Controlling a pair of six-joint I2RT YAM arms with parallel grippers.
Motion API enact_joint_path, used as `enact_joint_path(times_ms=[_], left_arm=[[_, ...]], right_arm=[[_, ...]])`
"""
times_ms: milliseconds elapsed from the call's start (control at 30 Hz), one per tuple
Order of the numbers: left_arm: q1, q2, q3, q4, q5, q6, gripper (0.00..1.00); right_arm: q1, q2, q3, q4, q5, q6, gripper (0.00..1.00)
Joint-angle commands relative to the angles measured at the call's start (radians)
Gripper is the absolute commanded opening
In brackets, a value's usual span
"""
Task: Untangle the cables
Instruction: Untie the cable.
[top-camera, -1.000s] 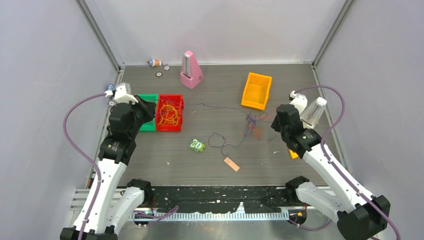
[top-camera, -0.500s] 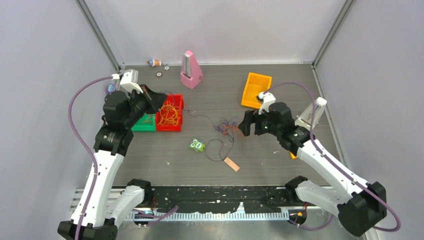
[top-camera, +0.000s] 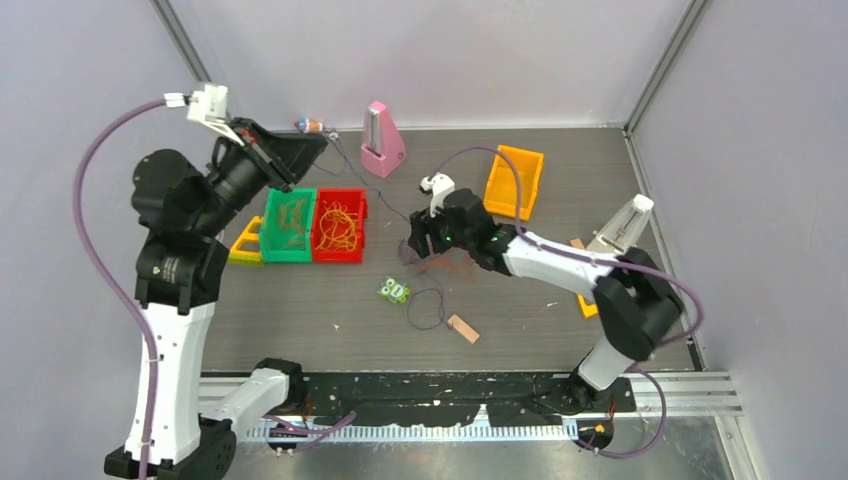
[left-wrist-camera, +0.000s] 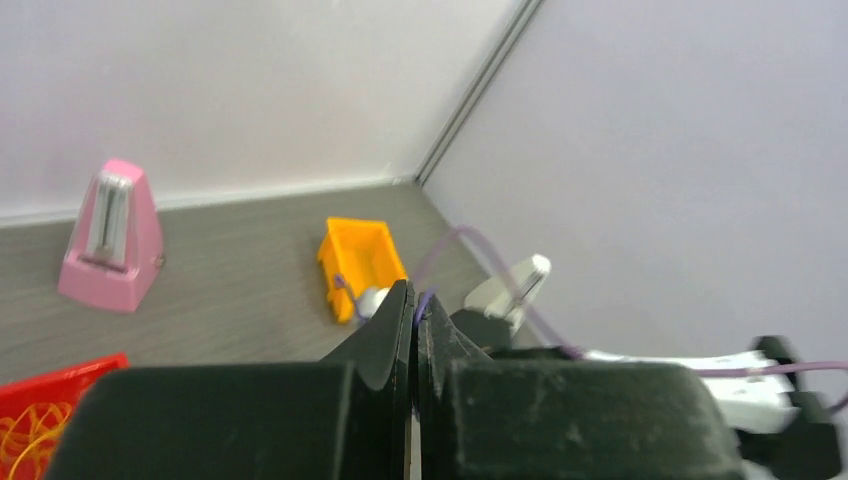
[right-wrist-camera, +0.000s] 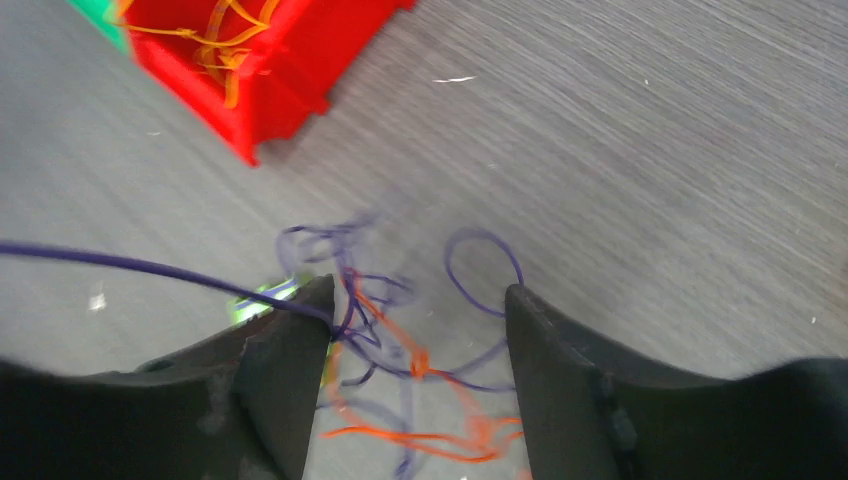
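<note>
Pinching cables, left gripper high

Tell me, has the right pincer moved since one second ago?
Yes. The right pincer went left: it was right of the orange bin, and now it is left of it, over the cables.

**Top external:** high above and behind the near edge of the table, facing down over all of it.
**Left wrist:** raised at far left, facing right toward the pink metronome and orange bin, both shared with the top view.
**Right wrist:** close over the table centre, facing the cables and red bin.
</note>
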Motion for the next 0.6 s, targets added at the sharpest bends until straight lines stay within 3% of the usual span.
enact_joint_path(times_ms=[0, 67, 100, 167, 333, 400, 500, 567], left_arm=[[0.044, 0.022, 0.169, -0.053, 0.021, -0.083, 0.00], [0.088, 0.032, 0.254, -0.121, -0.034, -0.074, 0.00], [0.105, 0.034, 0.301, -0.172, -0.088, -0.047, 0.00], [0.132, 0.014, 0.330, -0.208, -0.223, -0.012, 0.00], [0.173, -0.020, 0.362, -0.260, -0.488, 0.096, 0.00], [0.173, -0.013, 0.383, -0.278, -0.564, 0.133, 0.00], [0.173, -0.015, 0.365, -0.262, -0.591, 0.146, 0.00], [0.173, -0.012, 0.333, -0.236, -0.533, 0.116, 0.00]], right_arm=[[0.012, 0.168, 0.118, 0.048, 0.121, 0.050, 0.48], [0.007, 0.179, 0.096, 0.016, 0.211, 0.115, 0.23], [-0.012, 0.175, 0.080, -0.019, 0.242, 0.165, 0.21], [-0.075, 0.148, 0.007, -0.044, 0.269, 0.240, 0.22], [-0.318, 0.024, -0.247, -0.053, 0.148, 0.383, 0.15], [-0.385, -0.039, -0.315, -0.054, 0.151, 0.385, 0.24], [-0.432, -0.137, -0.390, -0.055, 0.206, 0.377, 0.30], [-0.441, -0.197, -0.403, -0.079, 0.217, 0.371, 0.26]])
